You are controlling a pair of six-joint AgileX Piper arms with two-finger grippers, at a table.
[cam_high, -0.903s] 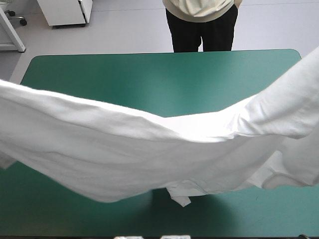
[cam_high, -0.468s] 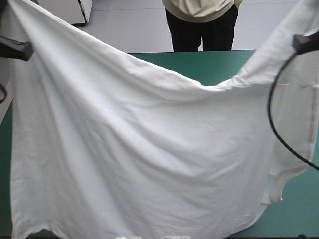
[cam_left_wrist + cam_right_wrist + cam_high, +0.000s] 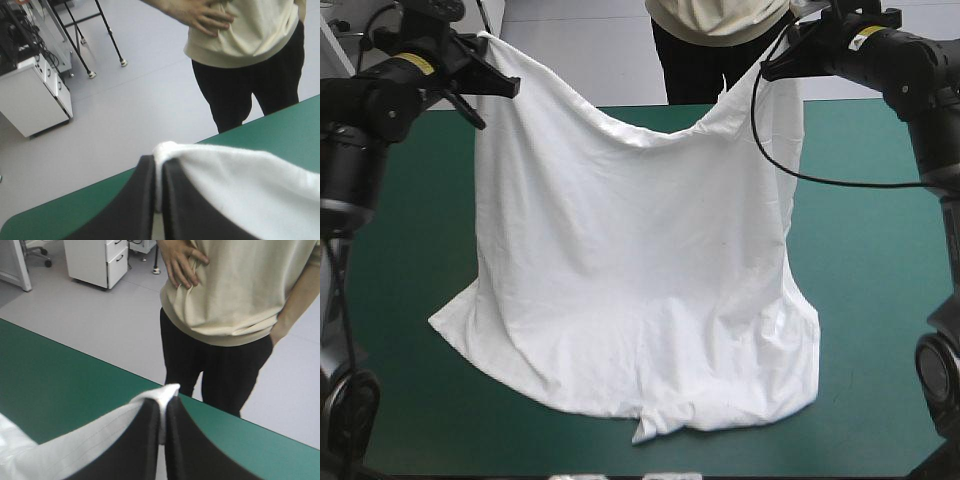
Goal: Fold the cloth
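Left gripper [image 3: 159, 164] all but closed, pinching one top corner of the T-shirt [image 3: 630, 270]; white cloth pokes up betw. its black fingers [image 3: 142, 200]. Right gripper [image 3: 163, 405] same, nearly closed on the other corner. Both sit high near the far edge, left & right. Shirt hangs betw. them, a soft wrinkled sheet sagging mid-top, its lower part lying on the teal-green table [image 3: 880, 260] toward the near edge.

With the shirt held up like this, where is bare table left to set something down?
The teal-green cover is bare on both sides of the white short-sleeved T-shirt: a patch to the table's left edge and another to its right edge. The middle is crowded: the shirt hangs from the left gripper and right gripper down onto the near half.
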